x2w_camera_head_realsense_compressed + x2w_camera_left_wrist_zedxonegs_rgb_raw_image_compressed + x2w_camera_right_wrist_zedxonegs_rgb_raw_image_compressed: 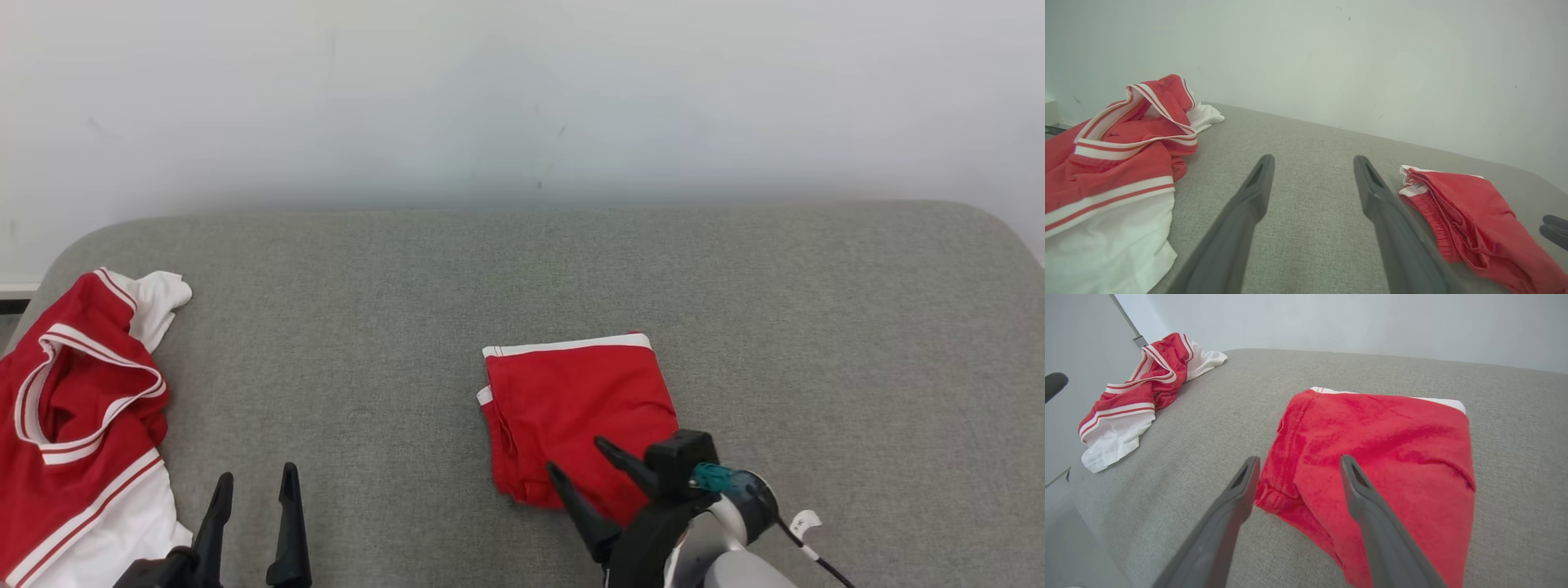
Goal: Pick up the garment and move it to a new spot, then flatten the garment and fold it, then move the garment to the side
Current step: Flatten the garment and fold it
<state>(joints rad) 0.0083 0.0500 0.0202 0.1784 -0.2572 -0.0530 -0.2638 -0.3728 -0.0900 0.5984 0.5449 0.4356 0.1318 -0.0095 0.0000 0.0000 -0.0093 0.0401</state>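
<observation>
Folded red garment (575, 404) on grey cushion (522, 269), my right gripper (575, 454) apart over its 5 o'clock corner, my left gripper (255, 474) apart at 7 o'clock, crumpled jersey (73, 416) at 9 o'clock.

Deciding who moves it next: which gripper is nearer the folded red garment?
Right. The right gripper is over the folded red garment at its near edge, jaws apart. The left gripper is off to its left over grey cushion, closer to the crumpled red-and-white garment.

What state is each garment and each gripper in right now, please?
red garment: folded, lying flat on the grey cushion.
red and white garment: crumpled, unfolded, at the cushion's left end.
left gripper: open, empty.
right gripper: open, over the red garment's near edge.
</observation>
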